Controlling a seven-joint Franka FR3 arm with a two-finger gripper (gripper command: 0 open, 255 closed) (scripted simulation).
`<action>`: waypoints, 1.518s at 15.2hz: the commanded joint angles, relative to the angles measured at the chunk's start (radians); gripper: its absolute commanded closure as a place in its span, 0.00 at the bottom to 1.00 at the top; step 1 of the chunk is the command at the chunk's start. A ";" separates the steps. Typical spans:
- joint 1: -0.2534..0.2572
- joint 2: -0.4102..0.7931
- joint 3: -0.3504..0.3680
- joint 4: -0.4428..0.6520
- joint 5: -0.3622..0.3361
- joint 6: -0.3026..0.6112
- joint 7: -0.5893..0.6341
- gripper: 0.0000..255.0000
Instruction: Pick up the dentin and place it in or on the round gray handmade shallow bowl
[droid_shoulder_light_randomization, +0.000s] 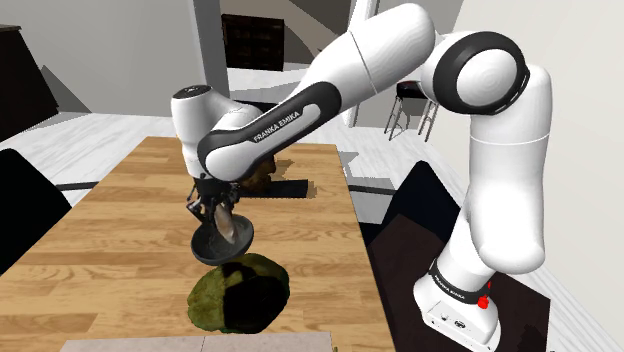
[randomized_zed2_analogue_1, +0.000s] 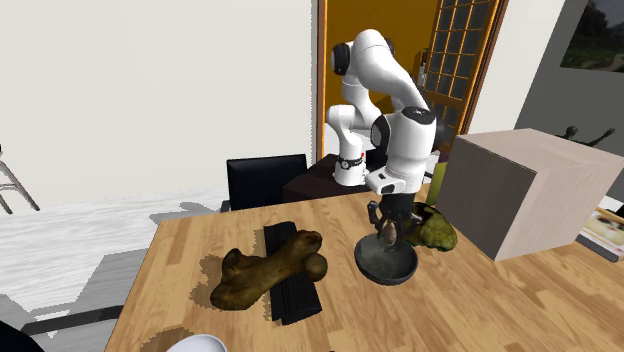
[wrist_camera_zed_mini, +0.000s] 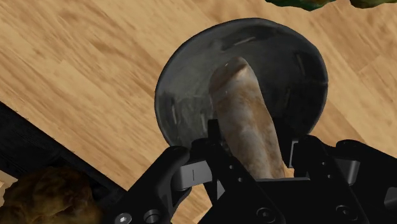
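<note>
Black two-finger gripper (wrist_camera_zed_mini: 254, 151) is clamped on the tapered brown-and-cream dentin piece (wrist_camera_zed_mini: 245, 108). It pinches the thick end, so the narrow tip points down. The dentin hangs over the round dark-grey shallow bowl (wrist_camera_zed_mini: 181, 108) on the wooden table (wrist_camera_zed_mini: 76, 57), centred there for the drop. Can't tell whether the tip touches the bowl floor. Judged nearly done; only the release is left.

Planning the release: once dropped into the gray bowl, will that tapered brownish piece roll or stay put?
The tapered piece looks rigid with a rounded tip, so it will probably topple onto its side. Its cone-like shape may roll in a curve, but the raised wall of the bowl should contain it.
</note>
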 joint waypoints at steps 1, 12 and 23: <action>0.001 0.012 -0.002 -0.010 -0.005 0.022 0.004 1.00; 0.007 0.056 -0.011 -0.031 -0.024 0.085 0.017 1.00; 0.002 0.003 0.000 -0.001 -0.002 0.005 0.003 0.00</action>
